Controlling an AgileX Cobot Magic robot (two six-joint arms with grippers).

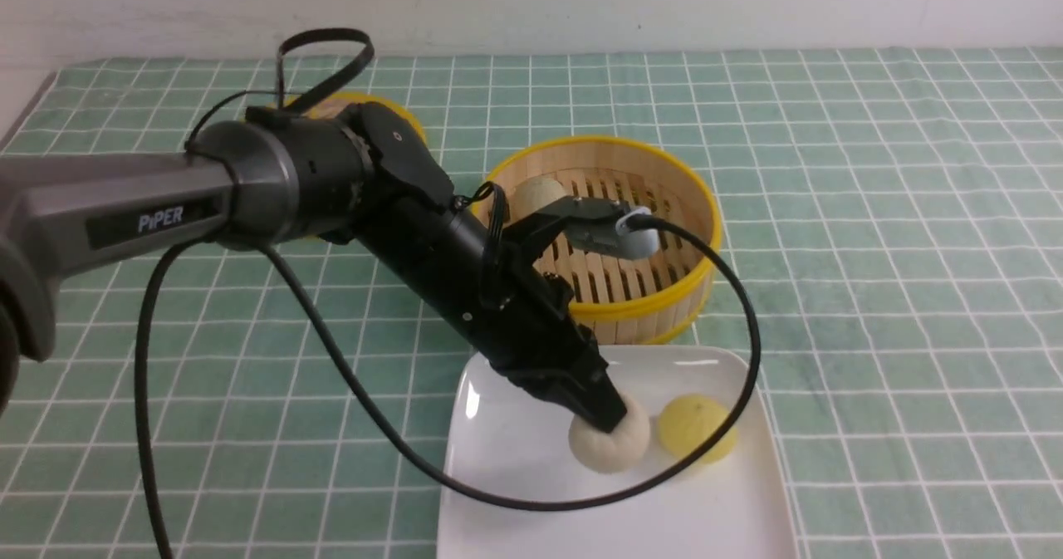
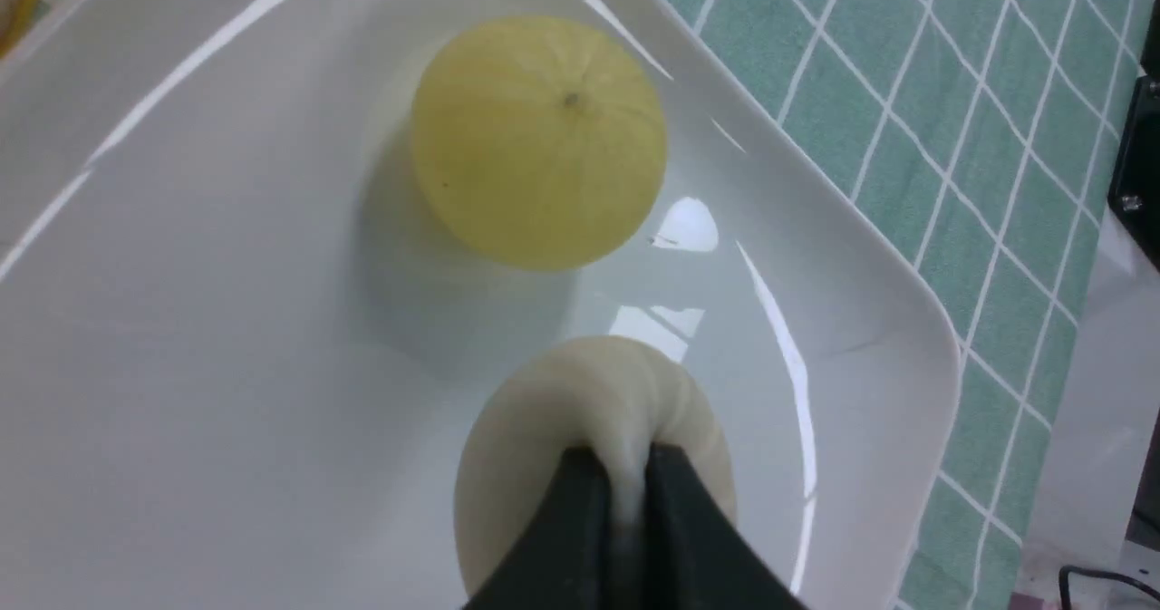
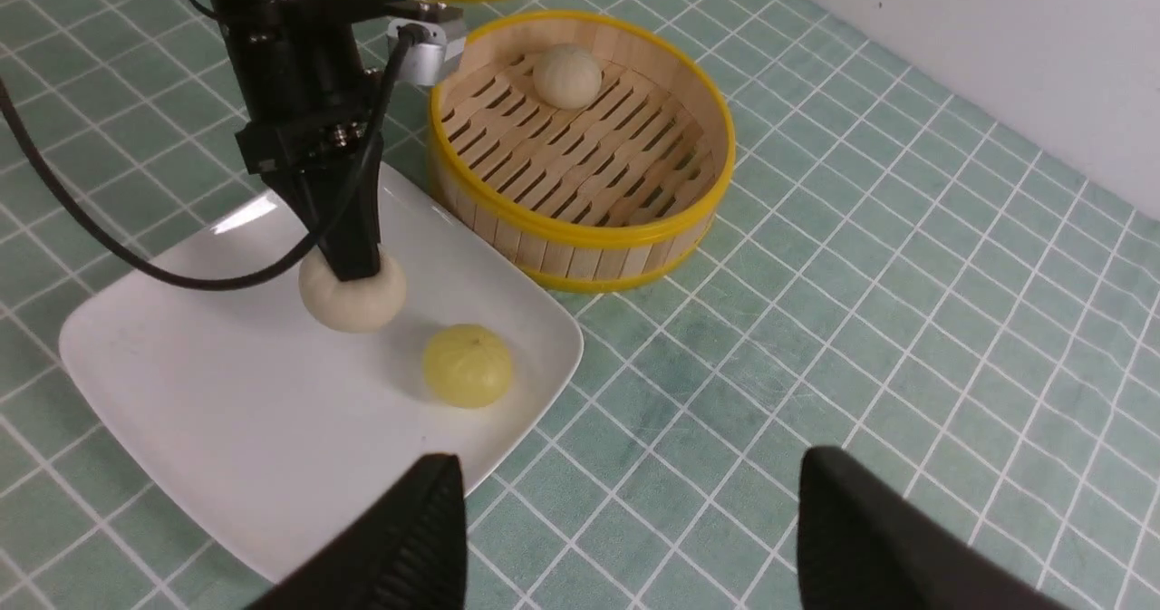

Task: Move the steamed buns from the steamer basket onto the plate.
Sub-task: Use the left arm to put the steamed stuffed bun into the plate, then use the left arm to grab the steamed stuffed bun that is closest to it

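Note:
My left gripper (image 1: 610,419) is shut on the pinched top of a pale steamed bun (image 1: 609,447), which rests on or just above the white square plate (image 1: 515,451). The wrist view shows the black fingertips (image 2: 580,474) squeezing the bun (image 2: 589,411). A yellow bun (image 1: 696,428) lies on the plate beside it, also seen as the yellow bun (image 2: 539,139). One pale bun (image 1: 540,193) sits in the bamboo steamer basket (image 1: 664,310) behind the plate. My right gripper (image 3: 625,492) hangs open over the checked cloth, right of the plate (image 3: 181,383), holding nothing.
The flat yellow-rimmed lid (image 1: 399,115) lies behind my left arm at the back left. A black cable (image 1: 731,293) loops from the wrist camera over the basket and plate. Green checked cloth (image 1: 897,293) covers the table; a white wall stands behind.

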